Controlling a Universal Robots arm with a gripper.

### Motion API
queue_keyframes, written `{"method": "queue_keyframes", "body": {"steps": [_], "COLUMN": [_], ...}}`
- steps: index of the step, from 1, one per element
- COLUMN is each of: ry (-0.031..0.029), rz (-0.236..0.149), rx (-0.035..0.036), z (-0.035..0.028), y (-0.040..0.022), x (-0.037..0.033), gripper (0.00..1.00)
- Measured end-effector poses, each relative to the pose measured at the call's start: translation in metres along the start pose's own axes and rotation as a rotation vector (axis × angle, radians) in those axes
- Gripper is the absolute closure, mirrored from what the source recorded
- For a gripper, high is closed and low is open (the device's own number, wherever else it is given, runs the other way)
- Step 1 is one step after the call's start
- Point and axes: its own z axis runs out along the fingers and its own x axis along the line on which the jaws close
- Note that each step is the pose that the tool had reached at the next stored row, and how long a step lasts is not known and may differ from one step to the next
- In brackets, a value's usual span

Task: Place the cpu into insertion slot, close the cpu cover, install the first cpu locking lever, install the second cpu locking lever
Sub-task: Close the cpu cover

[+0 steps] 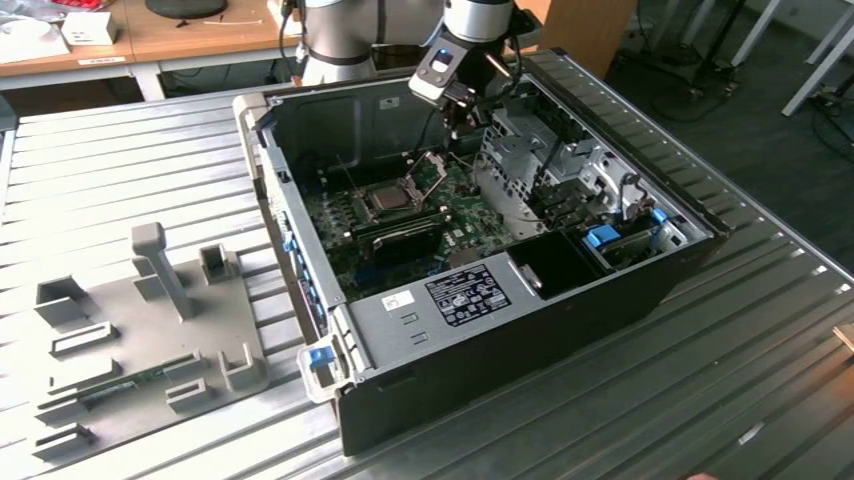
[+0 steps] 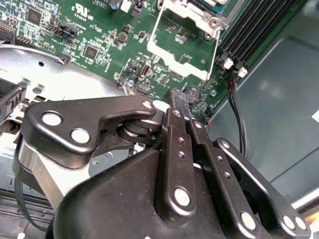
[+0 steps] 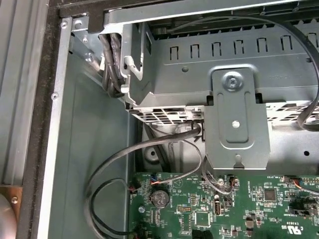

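Hovering claw (image 2: 175, 97) near cpu cover (image 2: 173, 59)

Second wrist view: my tool's (image 2: 176, 99) body covers only a little of the green board (image 2: 94, 40); insertion slot (image 2: 199, 6) cut off at the picture's edge. Exterior view: slot's contents too small to tell.

The bench (image 1: 747, 330) is ribbed bare metal with a dull brushed sheen. On it, at the exterior view's left, a fixture plate (image 1: 134, 330) looks like matt grey plastic. The computer case (image 1: 534, 350) is matt black outside and plain grey sheet metal inside. The circuit board (image 2: 99, 30) has a glossy green lacquer. The cpu cover (image 2: 177, 62) is thin bright silvery metal. The gripper (image 2: 177, 99) is satin black with shiny silver rivets. In the first wrist view the drive cage (image 3: 234, 124) is dull stamped steel and the cables (image 3: 114, 164) have smooth grey sheaths.
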Motion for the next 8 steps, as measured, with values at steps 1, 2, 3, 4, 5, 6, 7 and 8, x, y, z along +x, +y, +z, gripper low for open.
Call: {"method": "queue_keyframes", "body": {"steps": [1, 2, 3, 4, 5, 6, 7, 8], "ry": [0.0000, -0.0003, -0.0003, -0.0003, -0.0003, -0.0004, -0.0003, -0.0006], "rz": [0.000, 0.000, 0.000, 0.000, 0.000, 0.000, 0.000, 0.000], "rx": [0.0000, 0.0001, 0.0001, 0.0001, 0.0001, 0.0001, 0.0001, 0.0002], "z": [0.0008, 0.0020, 0.0031, 0.0040, 0.0049, 0.0057, 0.0062, 0.0064], "y": [0.0000, -0.0001, -0.0001, -0.0002, -0.0001, 0.0001, 0.0006, 0.0012], "x": [0.0000, -0.0001, -0.0002, -0.0003, -0.0003, -0.0004, -0.0004, -0.0004], "gripper": [0.89, 0.89, 0.89, 0.89, 0.89, 0.89, 0.89, 0.89]}}
